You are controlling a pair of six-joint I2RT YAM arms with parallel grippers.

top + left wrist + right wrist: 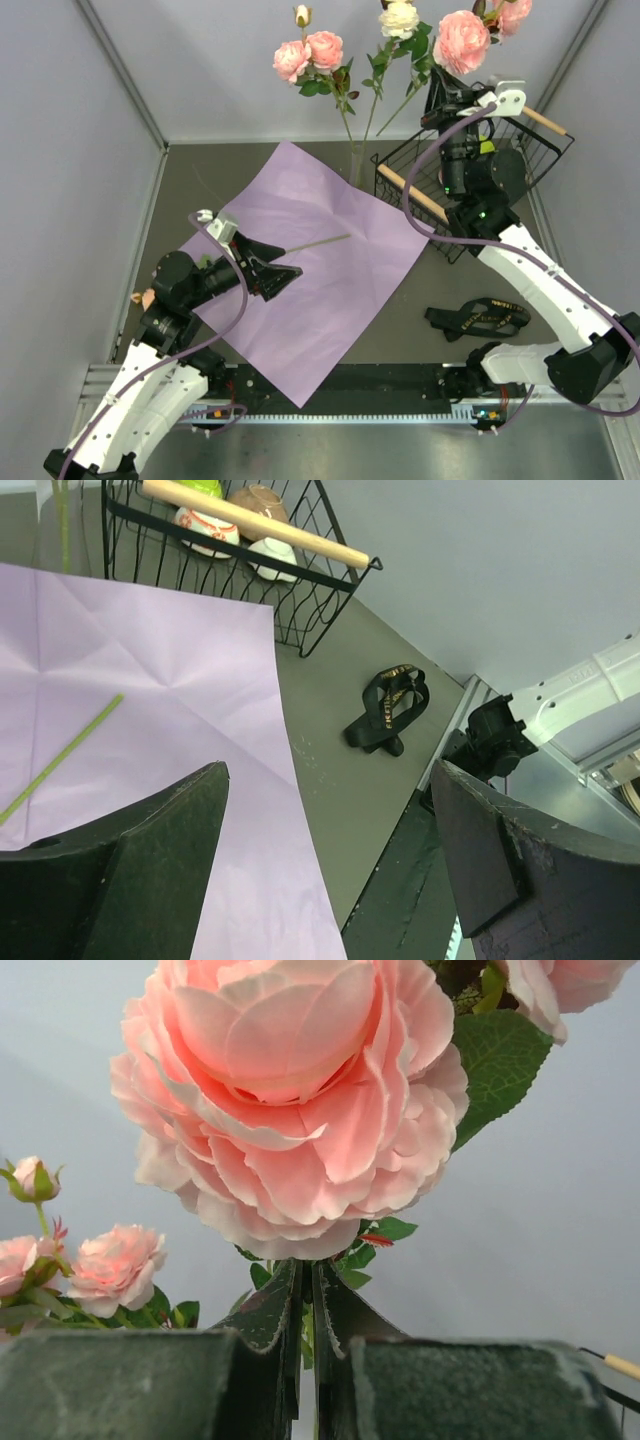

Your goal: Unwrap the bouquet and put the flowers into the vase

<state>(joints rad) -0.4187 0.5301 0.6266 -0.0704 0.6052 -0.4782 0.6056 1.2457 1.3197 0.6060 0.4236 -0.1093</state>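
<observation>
**Sheet lying flat, roses standing in vase, R claw pinching a stem**

L claw (285, 262) (330, 860) is hovering over the near-left part of the lilac paper sheet (330, 290) (150, 670), fingers spread wide w/ nothing btwn them. The sheet is lying unfolded and creased on the desk (200, 190). One loose green stem (322, 241) (60, 760) is lying on the sheet's middle, just beyond the L claw, not touching it.

The black ribbon (478, 318) (385, 708) w/ gold print is lying bunched on the desk, right of the sheet's near-right edge and apart from it. The wire basket (545, 150) (300, 610) is sitting just off the sheet's far-right corner; a patterned bowl (205, 530), a brown pot (262, 498) and a white bowl (272, 555) are resting inside it.

The vase (357, 168) is standing at the sheet's far edge, hard to make out since it's clear glass. The flowers (310, 55) are rising from it: pink, cream, green leaves.

R claw (440, 98) (305, 1295) is hanging high beyond the sheet's far-right corner, over the basket, fingers pressed together on the stem just under the big pink rose (462, 40) (290, 1100). Can't tell whether that stem's lower end is sitting in the vase.
</observation>
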